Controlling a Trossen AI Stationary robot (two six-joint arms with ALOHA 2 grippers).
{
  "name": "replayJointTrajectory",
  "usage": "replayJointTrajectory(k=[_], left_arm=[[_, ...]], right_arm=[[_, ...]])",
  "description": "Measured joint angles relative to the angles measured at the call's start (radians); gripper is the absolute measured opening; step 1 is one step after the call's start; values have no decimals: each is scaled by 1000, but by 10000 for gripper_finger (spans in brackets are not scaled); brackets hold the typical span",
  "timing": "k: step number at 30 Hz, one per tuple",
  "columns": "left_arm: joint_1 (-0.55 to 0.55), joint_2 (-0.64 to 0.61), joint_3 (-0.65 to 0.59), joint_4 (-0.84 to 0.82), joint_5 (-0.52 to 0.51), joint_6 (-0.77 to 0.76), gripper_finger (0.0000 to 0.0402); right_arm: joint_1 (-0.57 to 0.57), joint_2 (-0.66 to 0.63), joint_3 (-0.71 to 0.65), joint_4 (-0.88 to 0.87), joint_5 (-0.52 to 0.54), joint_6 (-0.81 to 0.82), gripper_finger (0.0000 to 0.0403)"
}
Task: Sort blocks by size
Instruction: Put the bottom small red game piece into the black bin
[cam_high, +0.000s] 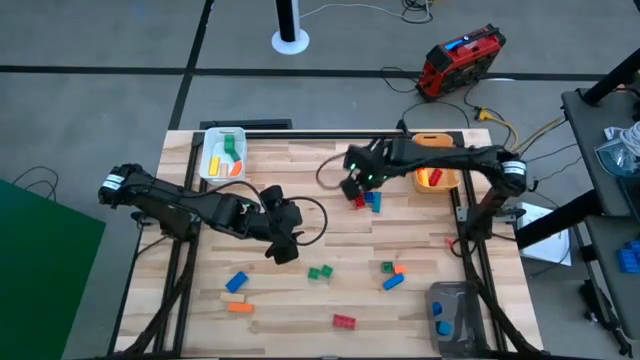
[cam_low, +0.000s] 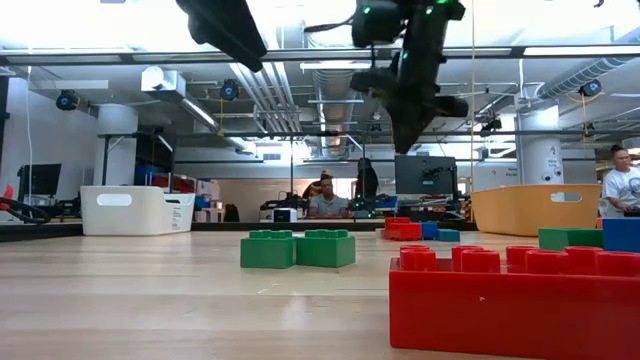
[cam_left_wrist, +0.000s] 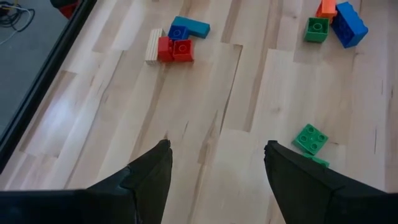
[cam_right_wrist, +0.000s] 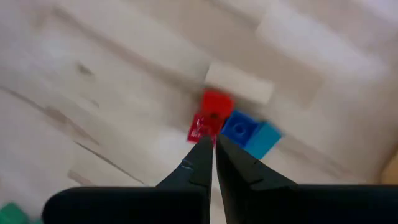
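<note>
Wooden desk (cam_high: 300, 190) is carrying scattered blocks, the right end effector (cam_right_wrist: 214, 146) hovering pinched closed and empty over the red block (cam_right_wrist: 211, 118), the left end effector (cam_left_wrist: 214, 163) gaping empty nearby.

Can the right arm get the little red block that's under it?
Probably yes. The right gripper hangs just above the red block, nothing covering it. But its fingers are shut, and a blue block touches the red one, so gripping may be fiddly.

Coloured blocks (cam_high: 343, 321) scattered across table (cam_high: 300, 200)
</note>
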Motion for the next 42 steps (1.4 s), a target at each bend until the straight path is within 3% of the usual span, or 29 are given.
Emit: replayJointTrajectory(k=[10,21,33,42], left_arm=[[0,-20,0,-65,-26,-34,230],[-3,-65,0,-176,-26,-93,230],[-5,-105,0,-573,-25,-301,230],[-7,-144,0,-610,-24,-335,230]], right_arm=[[91,219,-1,1,-7,30,12],[87,291,-1,70,85,15,12],[93,284,0,72,83,8,12],[28,157,3,-63,37,-70,13]])
